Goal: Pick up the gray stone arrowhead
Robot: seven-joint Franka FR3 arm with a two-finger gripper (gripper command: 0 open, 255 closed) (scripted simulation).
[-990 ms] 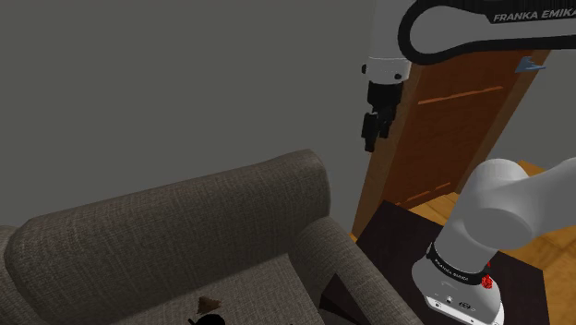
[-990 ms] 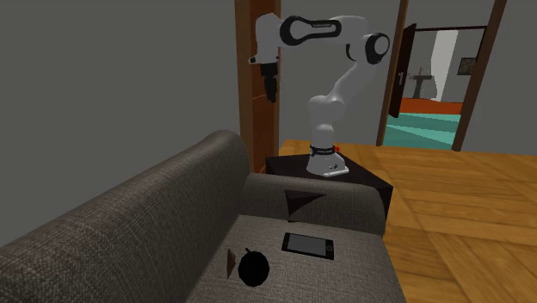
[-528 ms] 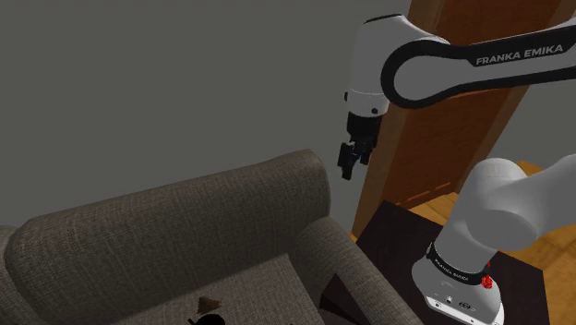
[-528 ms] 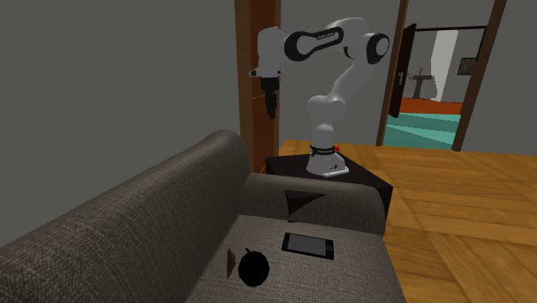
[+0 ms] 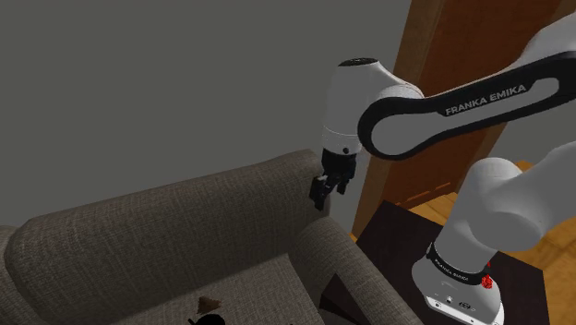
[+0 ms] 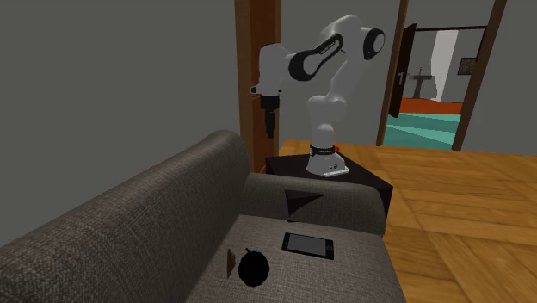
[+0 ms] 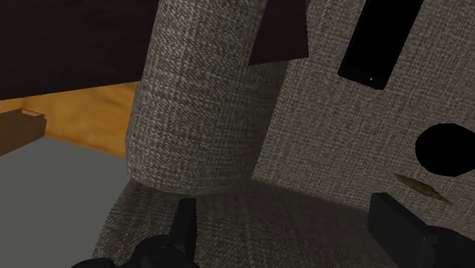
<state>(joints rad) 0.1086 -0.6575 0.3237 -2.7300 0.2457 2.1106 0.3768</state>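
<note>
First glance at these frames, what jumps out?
The white Franka arm bends over a grey-brown sofa, with its open black gripper hanging above the sofa's armrest end. On the seat cushion lie a small brownish arrowhead, a round black object beside it, and a black phone nearer the armrest.

The pincer [image 5: 320, 191] hangs with its fingers apart in open air over the end of the sofa's backrest [image 5: 175, 226], and the wooden post [image 6: 256, 60] stands close behind it. The armrest [image 6: 310, 200] bulks between the pincer and the seat cushion [image 6: 344, 271]. On the cushion, the brown arrowhead [image 6: 231, 262] is hemmed in by the backrest on one side and a black round object [image 6: 254, 268] just beside it on the other. A phone [image 6: 308, 245] lies flat nearer the armrest, apart from both. The way down from above the seat is open.
</note>
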